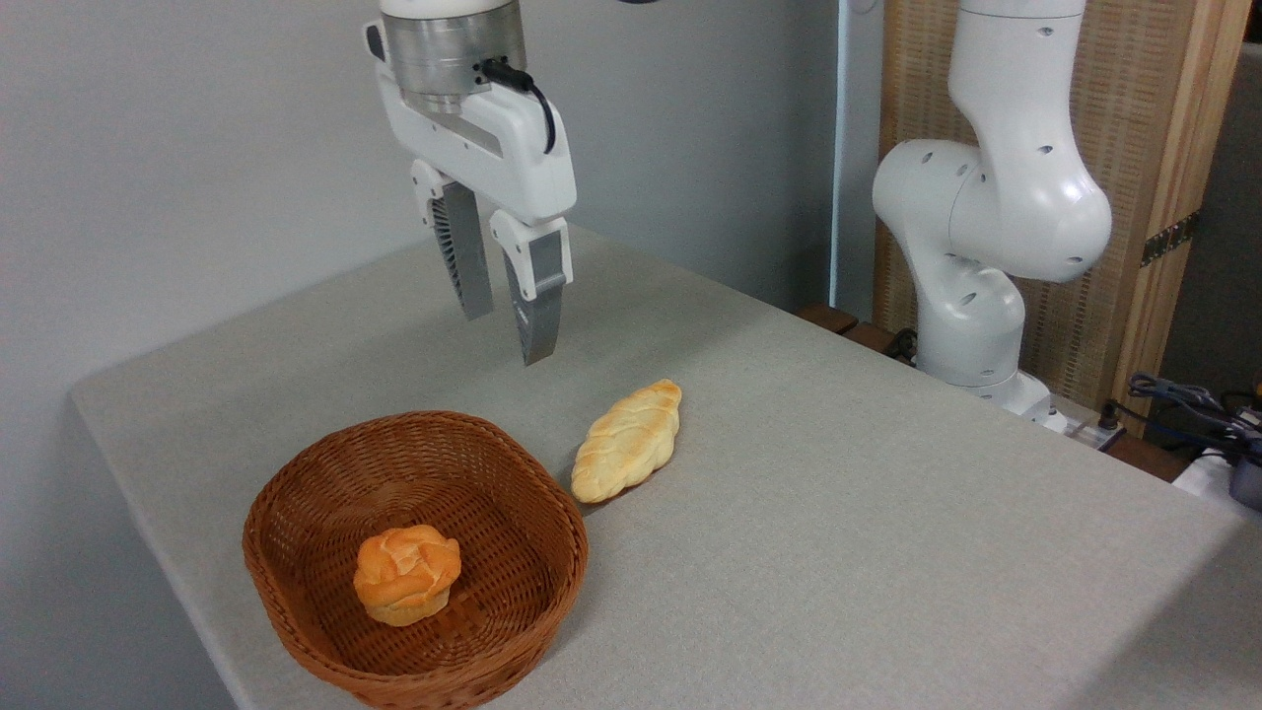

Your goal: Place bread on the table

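The bread [628, 441] lies flat on the table [868, 532], just to the right of the basket [296, 582]. Its near tip sits very close to the basket's rim, and it may touch it, but that is hard to tell. The bread is pale gold and braided, with pointy ends. It slants up and to the right.

The gripper [508, 333] hangs in the air above the table, up and to the left of the bread. Its two fingers [537, 306] point down. There is a wide gap between them, and nothing is in that gap. So the fingers are let go and hold nothing. They are grey with ridges on the inner side. They do not touch the bread, the basket or the table.

Above the fingers is the white hand part with a black cable [537, 99] on it, and above that a shiny metal ring.

The basket is brown and woven, and it stands near the front left of the table. A small round orange bun [406, 574] sits inside it, on the bottom.

The white arm [996, 217] stands at the far right edge of the table. Behind it is a wooden panel [1154, 128]. Some cables [1183, 404] lie at the right edge. The wall [177, 148] behind the table is plain grey.
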`<state>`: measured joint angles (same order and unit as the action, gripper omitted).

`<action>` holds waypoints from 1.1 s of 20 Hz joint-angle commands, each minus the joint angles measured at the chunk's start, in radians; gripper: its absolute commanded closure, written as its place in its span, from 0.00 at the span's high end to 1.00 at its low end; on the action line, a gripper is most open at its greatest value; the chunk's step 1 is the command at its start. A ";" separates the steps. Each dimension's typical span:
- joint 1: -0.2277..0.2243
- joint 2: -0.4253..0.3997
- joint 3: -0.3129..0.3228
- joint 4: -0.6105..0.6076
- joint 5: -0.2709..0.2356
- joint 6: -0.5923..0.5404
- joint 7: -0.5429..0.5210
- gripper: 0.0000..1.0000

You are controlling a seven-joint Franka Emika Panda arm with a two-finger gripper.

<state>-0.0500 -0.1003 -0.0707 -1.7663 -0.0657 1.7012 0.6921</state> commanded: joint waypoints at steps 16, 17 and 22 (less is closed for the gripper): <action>-0.054 0.091 0.077 0.176 0.041 -0.103 -0.011 1.00; -0.054 0.090 0.077 0.174 0.043 -0.104 -0.013 1.00; -0.054 0.087 0.077 0.176 0.044 -0.112 -0.011 1.00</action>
<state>-0.0847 -0.0192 -0.0112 -1.6160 -0.0379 1.6252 0.6921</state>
